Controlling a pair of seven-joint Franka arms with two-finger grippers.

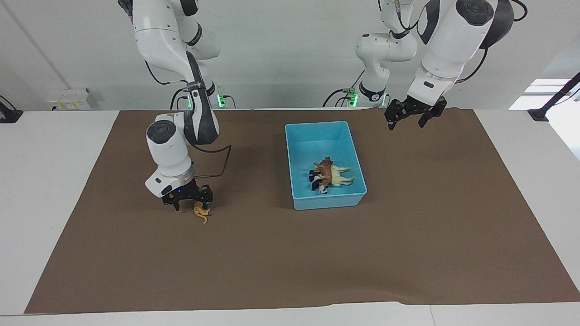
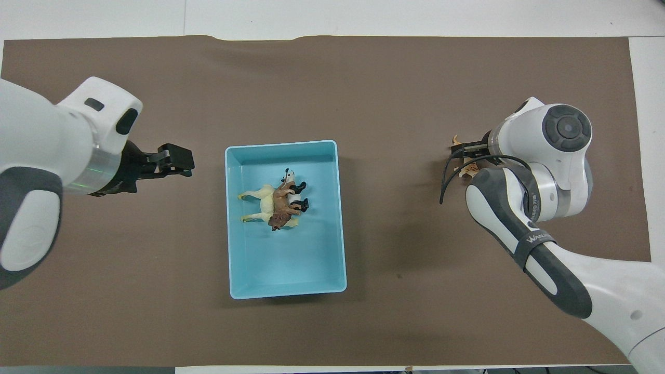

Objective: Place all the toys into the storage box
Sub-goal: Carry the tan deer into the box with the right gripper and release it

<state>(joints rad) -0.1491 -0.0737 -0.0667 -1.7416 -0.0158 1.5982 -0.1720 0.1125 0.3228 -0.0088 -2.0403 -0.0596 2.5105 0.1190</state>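
The light blue storage box stands mid-table and also shows in the overhead view. In it lie the brown lion, the cream horse and the black-and-white panda, piled together. The orange tiger lies on the mat toward the right arm's end. My right gripper is open and low over it, fingers astride it; from overhead the hand hides most of the tiger. My left gripper is open and empty, raised over the mat beside the box.
A brown mat covers the table, with white table margins around it. A black cable loops from the right wrist. Black camera stands sit at the table's corners near the robots.
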